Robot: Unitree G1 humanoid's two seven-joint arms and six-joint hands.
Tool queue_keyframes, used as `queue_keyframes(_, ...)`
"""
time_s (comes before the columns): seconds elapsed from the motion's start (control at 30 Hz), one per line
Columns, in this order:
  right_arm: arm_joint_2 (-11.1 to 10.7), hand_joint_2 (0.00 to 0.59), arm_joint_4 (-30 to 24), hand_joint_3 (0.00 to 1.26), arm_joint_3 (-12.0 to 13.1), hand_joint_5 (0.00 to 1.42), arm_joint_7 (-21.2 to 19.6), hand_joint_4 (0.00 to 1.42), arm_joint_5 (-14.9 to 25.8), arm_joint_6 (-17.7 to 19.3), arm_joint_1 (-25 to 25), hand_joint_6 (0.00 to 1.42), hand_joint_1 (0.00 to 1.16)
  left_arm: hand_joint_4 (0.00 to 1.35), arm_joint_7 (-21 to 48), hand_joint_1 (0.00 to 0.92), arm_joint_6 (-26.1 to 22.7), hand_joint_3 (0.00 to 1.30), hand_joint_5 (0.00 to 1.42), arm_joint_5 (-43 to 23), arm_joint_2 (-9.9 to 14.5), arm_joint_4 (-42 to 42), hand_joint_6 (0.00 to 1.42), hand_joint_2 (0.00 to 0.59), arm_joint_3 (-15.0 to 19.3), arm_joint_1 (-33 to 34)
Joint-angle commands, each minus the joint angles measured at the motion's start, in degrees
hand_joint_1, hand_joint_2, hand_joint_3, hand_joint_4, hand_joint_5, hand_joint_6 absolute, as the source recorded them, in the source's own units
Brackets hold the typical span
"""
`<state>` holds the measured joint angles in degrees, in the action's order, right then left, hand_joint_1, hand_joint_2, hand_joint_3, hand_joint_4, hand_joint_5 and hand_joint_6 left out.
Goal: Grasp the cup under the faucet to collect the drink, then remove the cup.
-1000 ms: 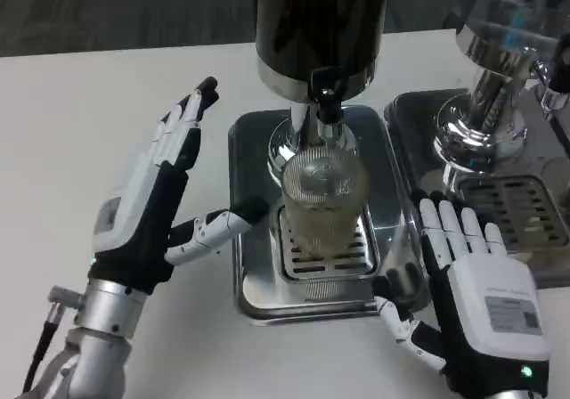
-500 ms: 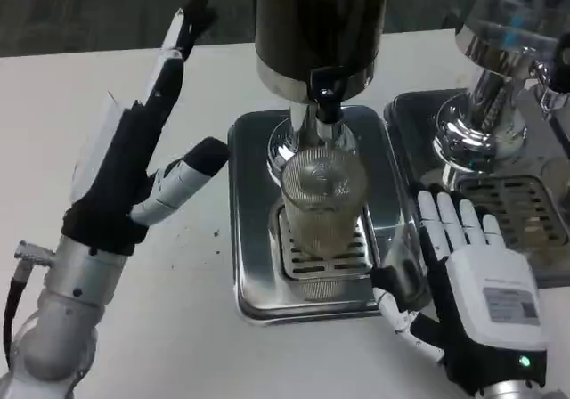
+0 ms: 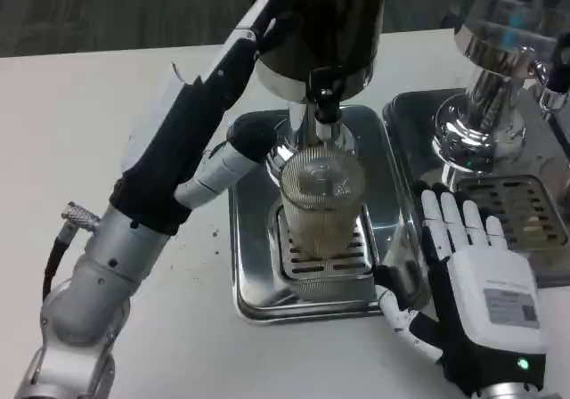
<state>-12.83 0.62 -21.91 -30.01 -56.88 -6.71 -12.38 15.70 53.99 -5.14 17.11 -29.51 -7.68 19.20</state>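
- Cup (image 3: 321,205): clear ribbed glass, stood upright on the slotted grate of the drip tray (image 3: 252,274), directly under the faucet (image 3: 326,105) of the dark dispenser (image 3: 321,25).
- Contents: lower part of the cup looked pale and cloudy, possibly a light liquid; level could not be judged through the ribbing.
- Look: vertical ribs around the wall, round open mouth facing up toward the spout, glass glinting near the rim.
- Axis: long axis vertical, mouth up, base down on the grate; no tilt seen.
- Drip tray: shiny steel, rectangular, on the white bench (image 3: 89,132); the cup sat at its centre.
- Second dispenser (image 3: 499,78): chrome, to the right, on its own tray (image 3: 525,212) with a grate; contents of that tray could not be made out.
- Left hand (image 3: 200,123): reached up along the left side of the dark dispenser, fingers (image 3: 258,20) stretched out straight near its body, thumb just left of the cup; held nothing, whether it touched the dispenser I could not tell.
- Right hand (image 3: 476,283): flat, back up, at the right edge of the drip tray, fingers released and spread, pointing away from the robot; beside the cup but apart from it.
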Motion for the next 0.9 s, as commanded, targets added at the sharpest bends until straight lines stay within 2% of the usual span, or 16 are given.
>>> queue_keyframes(0.03,0.35,0.421,-0.52,0.0,0.53,0.0,-1.4,0.0,0.29,-0.59,-0.73,0.0,0.3,0.0,2.27,0.0,-1.08,0.12,0.12,0.61,-1.67,-3.97,0.09,0.125,0.62,3.13)
queue_keyframes(0.23,0.8,0.423,-0.48,0.0,0.21,0.0,-1.74,0.0,0.05,-0.83,-0.97,0.0,0.31,0.0,3.67,0.0,-0.6,0.14,0.14,2.07,-3.43,-8.32,0.11,0.125,0.83,6.35)
queue_keyframes(0.4,1.05,0.423,-0.73,0.0,0.25,0.0,-2.03,0.0,0.01,-1.09,-1.46,0.0,0.31,0.0,6.19,0.0,0.48,0.17,0.17,1.41,-4.04,-8.21,0.14,0.127,0.71,6.17)
queue_keyframes(0.9,0.71,0.424,0.45,0.0,0.23,0.0,-1.48,0.0,1.05,-0.1,-0.36,0.0,0.31,0.04,6.37,0.0,4.2,0.21,0.22,7.19,-2.23,-3.02,0.18,0.135,0.6,2.05)
